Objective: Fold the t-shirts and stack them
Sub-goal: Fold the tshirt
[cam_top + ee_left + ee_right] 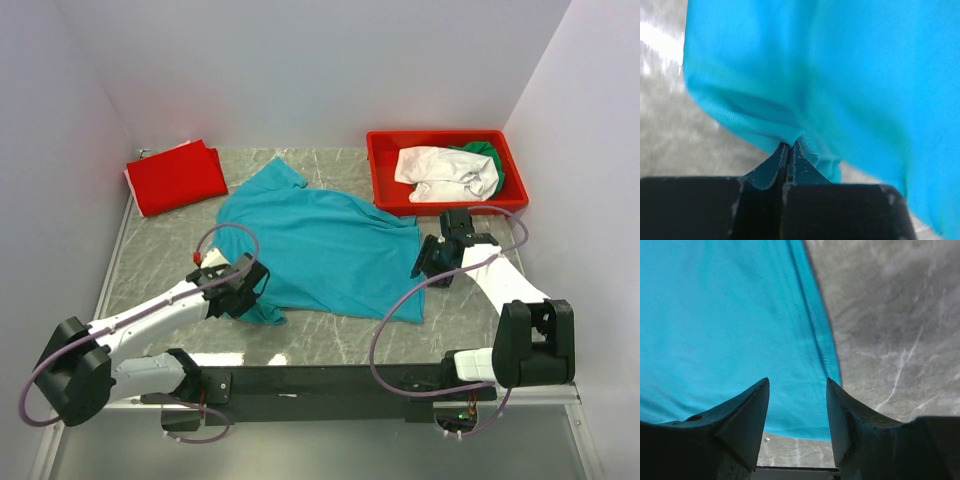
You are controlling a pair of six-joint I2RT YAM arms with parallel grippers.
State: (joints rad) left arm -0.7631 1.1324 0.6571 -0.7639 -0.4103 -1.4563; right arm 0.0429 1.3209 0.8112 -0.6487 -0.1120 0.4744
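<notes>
Done: the red shirt (176,178) is seen folded at the far left corner of the table (160,270); one shirt looks finished.
Being worked on: the teal shirt (325,250) is spread out flat in the middle of the table; no fold is seen in it yet.
Left to do: the white shirt (440,172) and the green shirt (484,152) are bunched up in the red bin (374,165); nothing is stacked yet.
Left gripper (788,150): the jaws are pressed together; a bit of the teal shirt's near left edge is pinched between them.
Right gripper (797,387): the jaws are held apart; nothing is held; the teal shirt's right edge is seen just ahead of the gap; whether the cloth is touched cannot be told.
</notes>
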